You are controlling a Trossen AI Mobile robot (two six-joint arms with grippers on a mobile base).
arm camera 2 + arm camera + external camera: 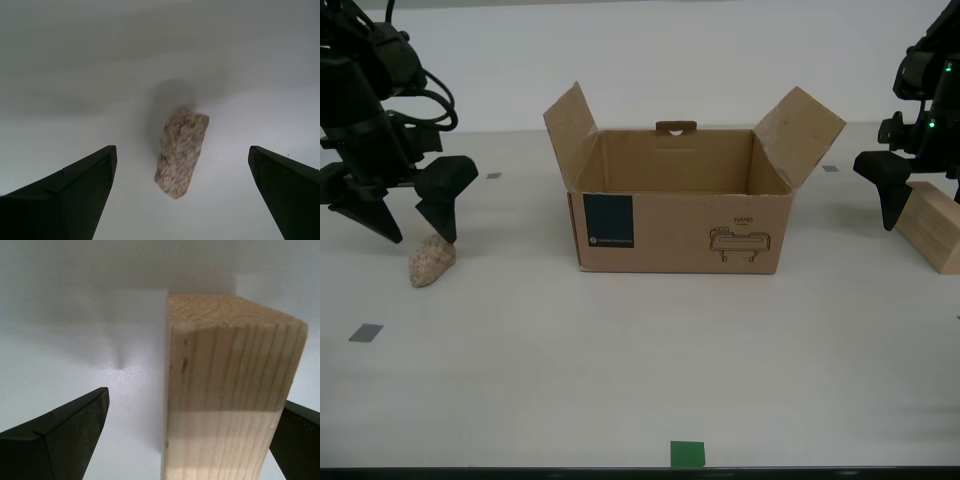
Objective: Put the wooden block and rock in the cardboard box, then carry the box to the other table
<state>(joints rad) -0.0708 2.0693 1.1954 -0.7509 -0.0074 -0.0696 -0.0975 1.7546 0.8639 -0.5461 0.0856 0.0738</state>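
The cardboard box (680, 232) stands open in the middle of the table, flaps raised, nothing showing inside. At the exterior view's left the rock (430, 260) (181, 150) lies on the table. My second gripper (421, 236) hovers open just above it, one finger (75, 195) on each side, not touching. At the exterior view's right the wooden block (932, 228) (230, 390) rests on the table. My first gripper (196, 397) is open around its end, with one dark finger (888, 190) showing in the exterior view. The other finger is out of view.
The table (620, 370) is smooth and white, with small grey tape squares (365, 332) and a green tape mark (687, 453) at its front edge. Bare surface lies between the box and each arm.
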